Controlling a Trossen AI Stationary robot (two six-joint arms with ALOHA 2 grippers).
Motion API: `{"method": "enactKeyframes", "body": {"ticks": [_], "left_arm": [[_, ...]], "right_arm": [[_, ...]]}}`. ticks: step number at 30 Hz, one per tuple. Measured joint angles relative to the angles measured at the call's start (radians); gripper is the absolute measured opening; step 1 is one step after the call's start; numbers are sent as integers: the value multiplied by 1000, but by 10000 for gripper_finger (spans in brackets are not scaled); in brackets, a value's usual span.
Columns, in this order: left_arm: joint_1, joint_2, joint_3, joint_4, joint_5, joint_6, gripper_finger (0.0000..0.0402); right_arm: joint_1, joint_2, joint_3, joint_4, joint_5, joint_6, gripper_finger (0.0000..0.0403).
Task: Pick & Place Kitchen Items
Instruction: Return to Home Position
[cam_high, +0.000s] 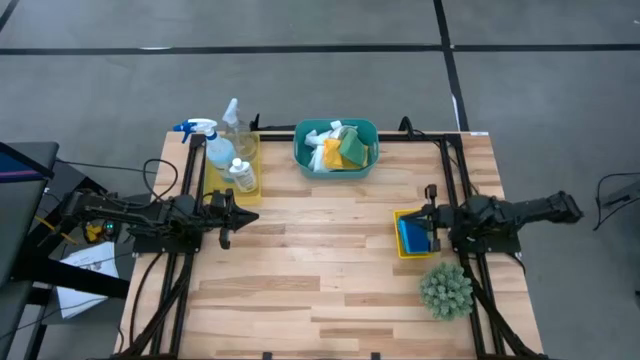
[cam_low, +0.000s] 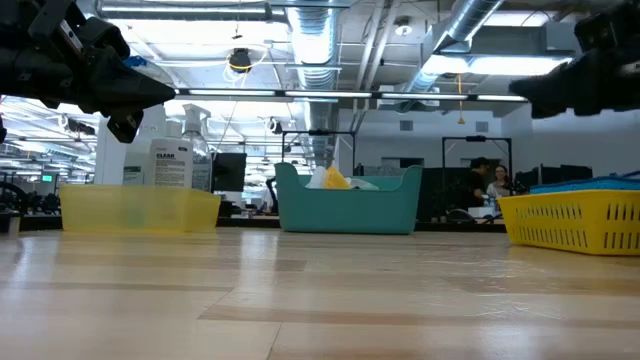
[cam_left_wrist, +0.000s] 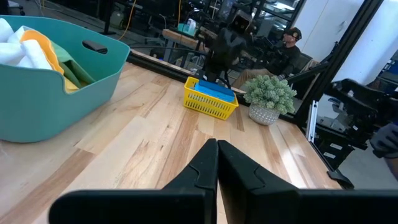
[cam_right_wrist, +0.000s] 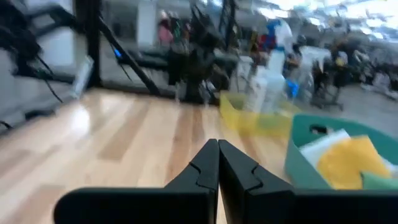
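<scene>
From above, my left end effector (cam_high: 250, 216) hangs clenched and empty over the pale wooden counter (cam_high: 320, 285), just beside the left yellow tray (cam_high: 250, 192) of bottles. My right end effector (cam_high: 420, 216), likewise clenched and empty, is above the latticed right yellow tray (cam_high: 400, 250), where the blue sponge (cam_high: 412, 234) lies.

At counter level, the white bottle (cam_low: 170, 165) carries a label that seems to read "CLEAR".

Past my left wrist, the soft yellow cloth (cam_left_wrist: 40, 46) and green cloth (cam_left_wrist: 74, 68) lie crumpled in the smooth teal basin (cam_left_wrist: 62, 106).
</scene>
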Motion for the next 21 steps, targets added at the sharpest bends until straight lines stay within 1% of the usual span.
{"method": "enactKeyframes", "body": {"ticks": [3, 7, 11, 21], "left_arm": [[0, 0, 0, -1, 0, 0, 3], [0, 1, 0, -1, 0, 0, 3], [0, 0, 0, 0, 0, 0, 3], [0, 0, 0, 0, 0, 0, 3]], "right_arm": [[-39, -55, 0, -14, -78, -11, 0], [-92, -55, 0, -18, -98, -55, 0], [-158, -55, 0, -32, -196, -70, 0], [-169, -55, 0, -32, -190, 2, 0]]}}
